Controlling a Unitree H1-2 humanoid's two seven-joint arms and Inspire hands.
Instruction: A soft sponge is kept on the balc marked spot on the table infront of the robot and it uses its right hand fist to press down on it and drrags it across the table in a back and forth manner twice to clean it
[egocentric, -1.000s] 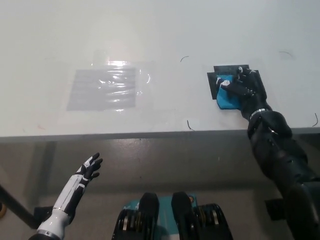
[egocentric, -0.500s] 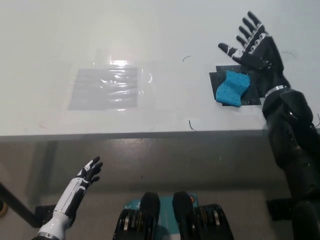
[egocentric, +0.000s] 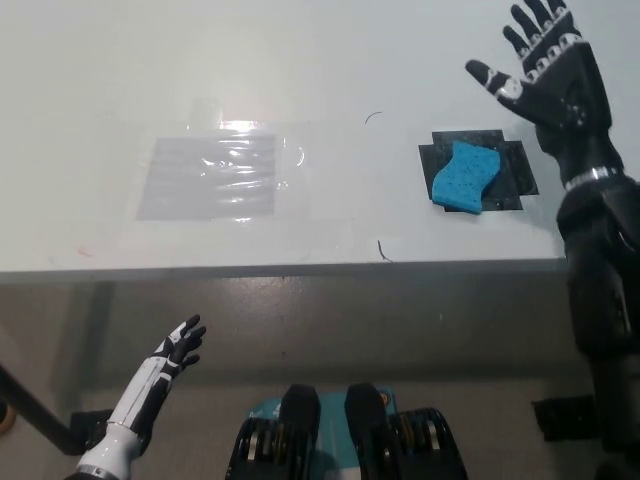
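Starting at our far left, the white left hand (egocentric: 180, 342) rests below the table edge, well away from the work, fingers slightly apart and holding nothing; it sits where it sat 1 second ago. Up on the table (egocentric: 90, 120), far to the left of our black right hand, lies a clear plastic sheet (egocentric: 215, 177), flat, glinting under the light and unmoved.

Moving right, we come to the blue sponge (egocentric: 466, 177). It lies on the black marked spot (egocentric: 512, 178), below and to the left of our right hand, clear of it and untouched. Its outline looks wavy and a little skewed across the mark, reaching towards the mark's near left edge.

At the far right, the right hand (egocentric: 552, 72) is raised well above and beyond the sponge, back of the hand showing, fingers spread wide and holding nothing. This is the change: 1 second ago this hand was down on the sponge, pressing it against the mark; half a second ago it was already lifting with fingers opening; now it is higher and further off.

We judge that contact is broken, so no wiping is happening at this moment. Either the strokes are finished and we are retreating, or we would need to come back down, close into a fist and press on the sponge before any drag can count
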